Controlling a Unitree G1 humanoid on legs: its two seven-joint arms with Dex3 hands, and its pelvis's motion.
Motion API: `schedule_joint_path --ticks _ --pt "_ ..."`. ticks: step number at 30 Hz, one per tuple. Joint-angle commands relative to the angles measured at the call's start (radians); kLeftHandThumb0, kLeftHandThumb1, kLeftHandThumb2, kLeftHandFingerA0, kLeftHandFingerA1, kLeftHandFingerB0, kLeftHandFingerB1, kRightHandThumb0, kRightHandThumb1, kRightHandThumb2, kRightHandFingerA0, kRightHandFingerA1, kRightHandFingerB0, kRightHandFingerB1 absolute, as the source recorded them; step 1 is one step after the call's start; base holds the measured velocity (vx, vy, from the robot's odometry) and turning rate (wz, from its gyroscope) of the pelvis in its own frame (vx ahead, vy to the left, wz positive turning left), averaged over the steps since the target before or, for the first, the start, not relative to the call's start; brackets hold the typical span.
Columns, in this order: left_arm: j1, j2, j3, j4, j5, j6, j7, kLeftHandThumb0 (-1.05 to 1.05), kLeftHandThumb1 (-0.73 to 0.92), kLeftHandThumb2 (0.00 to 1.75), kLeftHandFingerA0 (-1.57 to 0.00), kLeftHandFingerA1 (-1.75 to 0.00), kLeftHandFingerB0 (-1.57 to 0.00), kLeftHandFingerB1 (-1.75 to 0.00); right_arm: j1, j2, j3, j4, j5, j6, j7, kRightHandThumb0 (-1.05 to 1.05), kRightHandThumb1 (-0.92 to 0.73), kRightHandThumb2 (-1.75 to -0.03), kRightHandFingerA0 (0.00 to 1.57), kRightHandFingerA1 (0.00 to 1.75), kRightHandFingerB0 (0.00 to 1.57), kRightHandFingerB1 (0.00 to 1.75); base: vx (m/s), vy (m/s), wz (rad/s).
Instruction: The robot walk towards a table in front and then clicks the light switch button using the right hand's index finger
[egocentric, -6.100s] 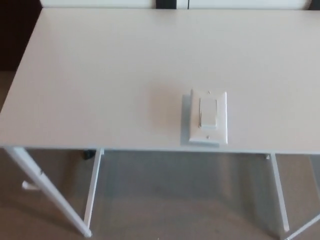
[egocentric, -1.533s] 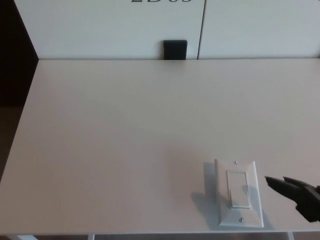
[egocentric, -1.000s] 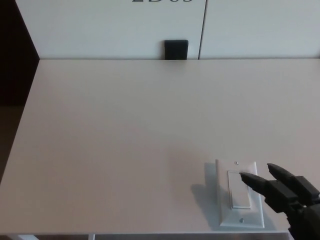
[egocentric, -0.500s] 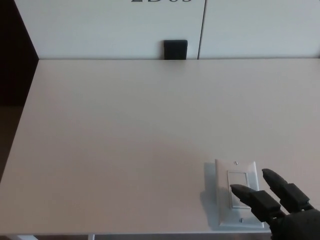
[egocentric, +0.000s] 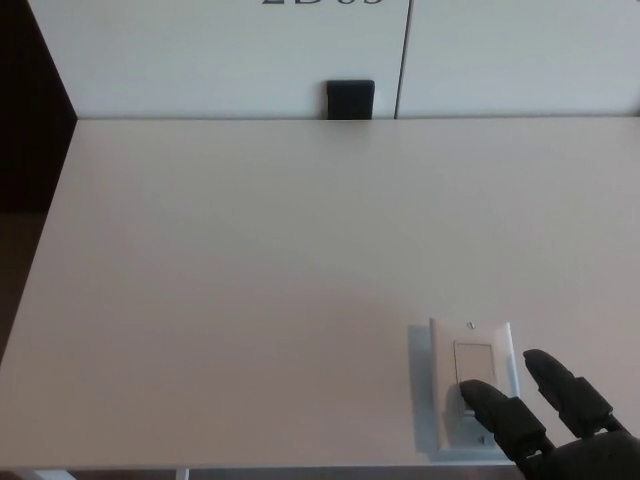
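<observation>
A white light switch plate (egocentric: 473, 342) with a rocker button lies flat on the white table (egocentric: 250, 260), near the front edge at the right. My right hand (egocentric: 550, 425) comes in from the bottom right corner, black, holding nothing, its fingers spread. One finger (egocentric: 492, 407) lies over the lower half of the rocker and hides the lower right part of the plate; whether it presses the button I cannot tell. The other finger (egocentric: 567, 386) sits just right of the plate. My left hand is out of the picture.
A white panel wall (egocentric: 300, 50) stands behind the table, with a small black block (egocentric: 350, 100) at the table's far edge. A dark gap runs along the left side of the table.
The camera came nearer to the table since the earliest frame. My right hand entered from the right, swept left onto the switch, then slid down toward the plate's lower end.
</observation>
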Motion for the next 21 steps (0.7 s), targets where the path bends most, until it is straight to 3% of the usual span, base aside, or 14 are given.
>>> schedule_joint_path --ticks 1,2,3,13,14,15,21 --pt "0.002 0.018 -0.005 -0.017 0.025 0.051 0.001 -0.64 0.44 0.70 -0.32 -0.96 -0.37 -0.66 0.019 -0.024 0.012 -0.010 -0.066 0.084 -0.022 -0.80 -0.52 -0.83 0.00 0.00 0.16 0.33 0.00 0.000 0.00" --pt "0.004 0.017 -0.004 -0.023 0.023 0.055 0.000 -0.64 0.44 0.70 -0.32 -0.96 -0.37 -0.66 0.022 -0.026 0.015 -0.012 -0.067 0.088 -0.026 -0.80 -0.52 -0.83 0.00 0.00 0.16 0.33 0.00 0.000 0.00" --pt "0.003 0.017 -0.004 -0.021 0.022 0.053 -0.002 -0.65 0.34 0.95 -0.41 -0.82 -0.36 -0.66 0.024 -0.027 0.016 -0.014 -0.068 0.089 -0.028 -0.80 -0.52 -0.83 0.00 0.00 0.15 0.33 0.00 0.000 0.00" --pt "0.000 0.026 -0.005 -0.022 0.026 0.050 -0.007 -0.67 0.35 0.94 -0.40 -0.82 -0.36 -0.67 0.077 -0.067 0.045 -0.015 -0.064 0.094 -0.092 -0.80 -0.51 -0.82 0.00 0.00 0.17 0.35 0.00 0.000 0.00" --pt "0.003 0.026 -0.004 -0.027 0.022 0.060 -0.013 -0.66 0.47 0.68 -0.32 -0.97 -0.37 -0.65 0.082 -0.074 0.051 -0.003 -0.072 0.098 -0.104 -0.80 -0.52 -0.83 0.00 0.00 0.16 0.33 0.00 0.000 0.00" --pt "0.007 0.026 -0.003 -0.036 0.021 0.066 -0.014 -0.67 0.35 0.95 -0.39 -0.82 -0.37 -0.67 0.087 -0.078 0.056 0.003 -0.081 0.105 -0.105 -0.80 -0.52 -0.83 0.00 0.00 0.15 0.32 0.00 0.000 0.00" --pt "0.010 0.029 -0.007 -0.038 0.032 0.056 -0.006 -0.68 0.35 0.95 -0.41 -0.83 -0.36 -0.67 0.104 -0.089 0.079 0.007 -0.078 0.130 -0.111 -0.79 -0.50 -0.82 0.00 0.00 0.17 0.35 0.00 0.000 0.00"
